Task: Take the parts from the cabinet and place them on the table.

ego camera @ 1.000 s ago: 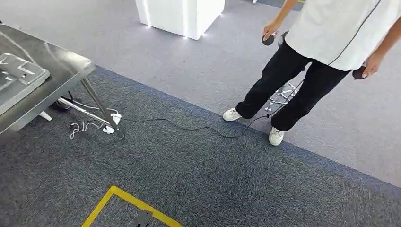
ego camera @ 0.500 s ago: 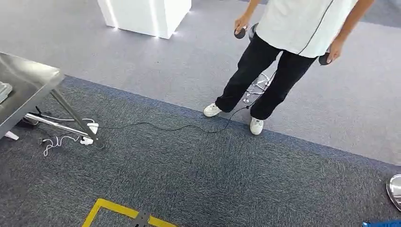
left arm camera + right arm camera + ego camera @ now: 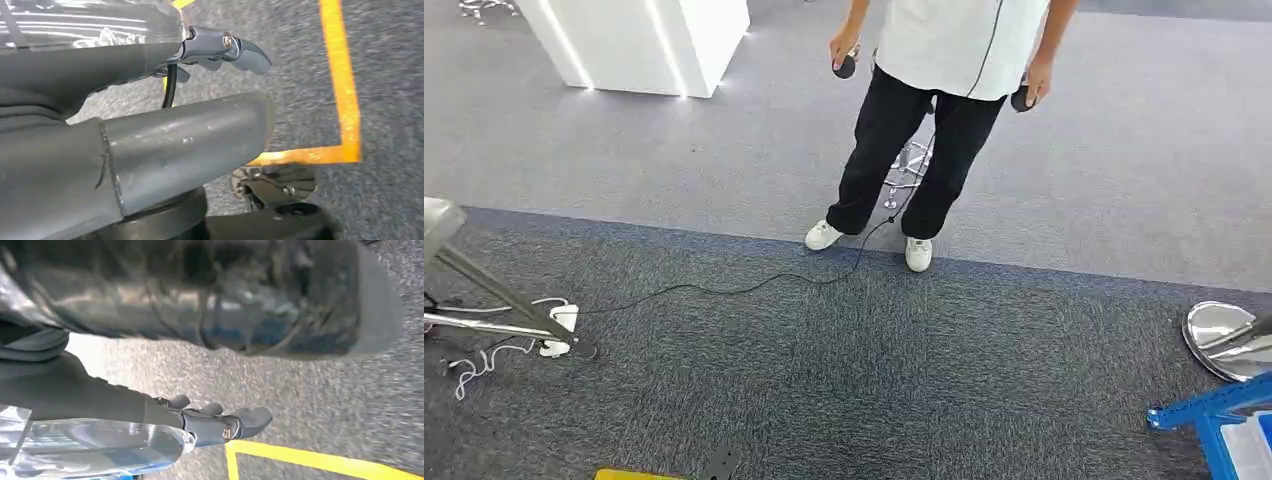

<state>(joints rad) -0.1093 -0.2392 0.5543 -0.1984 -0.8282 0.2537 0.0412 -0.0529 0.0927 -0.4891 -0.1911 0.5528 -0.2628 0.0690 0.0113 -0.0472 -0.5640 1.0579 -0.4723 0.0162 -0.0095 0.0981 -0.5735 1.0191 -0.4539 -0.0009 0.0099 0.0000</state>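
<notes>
Grey carpet (image 3: pixel 724 400) under both hands: left hand (image 3: pixel 220 47) & right hand (image 3: pixel 220 422) fingers released, holding nothing.

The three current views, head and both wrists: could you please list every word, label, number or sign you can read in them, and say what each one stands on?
None: no text can be read in any of the views.
The yellow line on the carpet is a plain floor marking without letters.
The person's white shirt shows a thin dark line, no print.
The blue rack and the white block bear no readable label.
</notes>
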